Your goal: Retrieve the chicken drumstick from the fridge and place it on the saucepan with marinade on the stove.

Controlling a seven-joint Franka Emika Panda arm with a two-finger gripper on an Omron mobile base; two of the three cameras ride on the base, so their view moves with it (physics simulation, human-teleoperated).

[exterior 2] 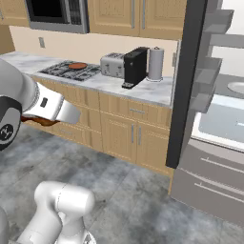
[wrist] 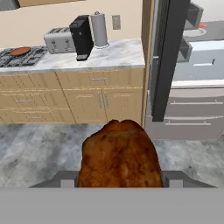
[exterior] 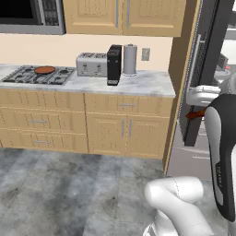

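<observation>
The chicken drumstick (wrist: 119,154) sits between the gripper's (wrist: 119,177) two fingers, a reddish-brown lump that rises close in front of the hand camera; the jaws stand about half apart and pinch it from both sides. In the left base view a sliver of the meat shows at the tip of the hand, just beside the open fridge door (exterior: 205,69). In the right base view it peeks out dark red beneath the white wrist.

The step in hand looks like the carry: the meat is out of the fridge (wrist: 201,74) and held in the air over the grey floor (wrist: 39,144), well apart from the stove (exterior: 39,75). The saucepan (exterior: 44,70) with its orange-brown marinade (exterior 2: 77,66) rests on the burners partway along the counter (exterior: 138,83), beyond the toaster (exterior: 91,64), the black coffee machine (exterior: 114,64) and the paper-towel roll (exterior: 130,59).

The next move probably calls for driving or swinging left along the counter's front edge, lifting the drumstick above counter height, then centring it over the pan before the jaws let go.

The arm is folded low and near the base, forearm roughly level, the hand facing the cabinets below the counter's right end.
</observation>
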